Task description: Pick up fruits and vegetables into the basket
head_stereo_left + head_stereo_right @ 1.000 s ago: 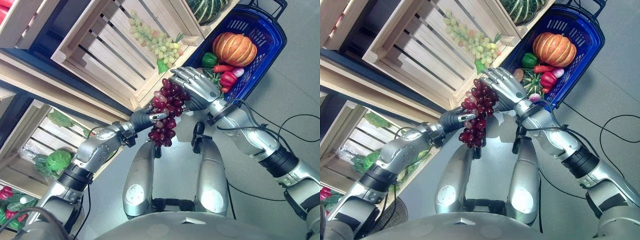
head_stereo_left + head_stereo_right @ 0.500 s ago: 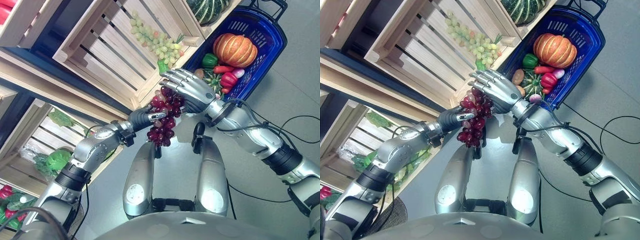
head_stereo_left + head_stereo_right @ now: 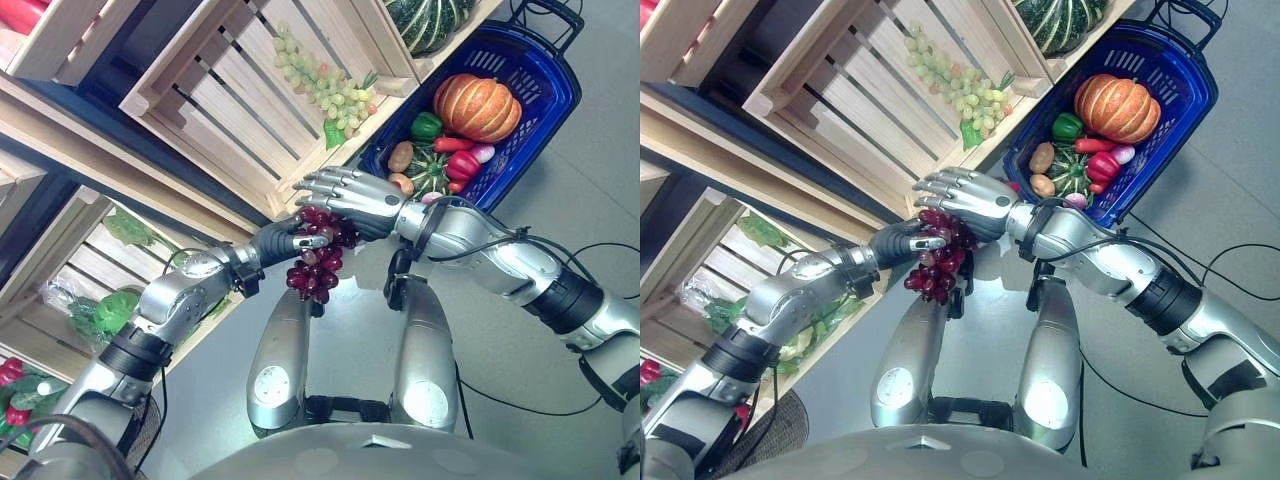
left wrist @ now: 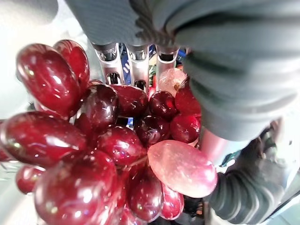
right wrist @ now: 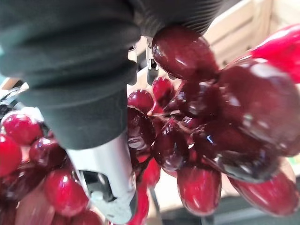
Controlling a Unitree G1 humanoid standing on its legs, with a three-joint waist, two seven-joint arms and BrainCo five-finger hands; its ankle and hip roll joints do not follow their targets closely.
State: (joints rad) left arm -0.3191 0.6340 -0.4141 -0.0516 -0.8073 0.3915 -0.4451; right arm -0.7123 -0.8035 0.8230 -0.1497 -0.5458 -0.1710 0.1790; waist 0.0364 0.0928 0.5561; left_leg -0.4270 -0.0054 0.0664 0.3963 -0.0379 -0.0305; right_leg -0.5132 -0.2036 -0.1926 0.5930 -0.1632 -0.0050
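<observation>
A bunch of red grapes [image 3: 313, 272] hangs in front of the wooden crates, and my left hand [image 3: 283, 240] is shut on its top. The left wrist view has the grapes [image 4: 103, 140] right up against the fingers [image 4: 133, 65]. My right hand [image 3: 352, 196] lies over the top of the bunch with its fingers stretched out flat, and its thumb [image 5: 108, 173] sits among the grapes [image 5: 197, 117]. The blue basket [image 3: 545, 118] stands to the right, apart from both hands. It holds an orange pumpkin [image 3: 478, 105], a green pepper [image 3: 427, 125], red peppers and potatoes.
A slatted wooden crate [image 3: 215, 110] just behind the hands holds green grapes [image 3: 335, 95]. A striped green squash [image 3: 430, 18] lies in the crate beside the basket. Lower crates at the left hold leafy greens [image 3: 105, 310]. Grey floor lies to the right.
My right hand has moved left, away from the basket. My right hand's fingers are still stretched out over the bunch. The camera has shifted slightly.
</observation>
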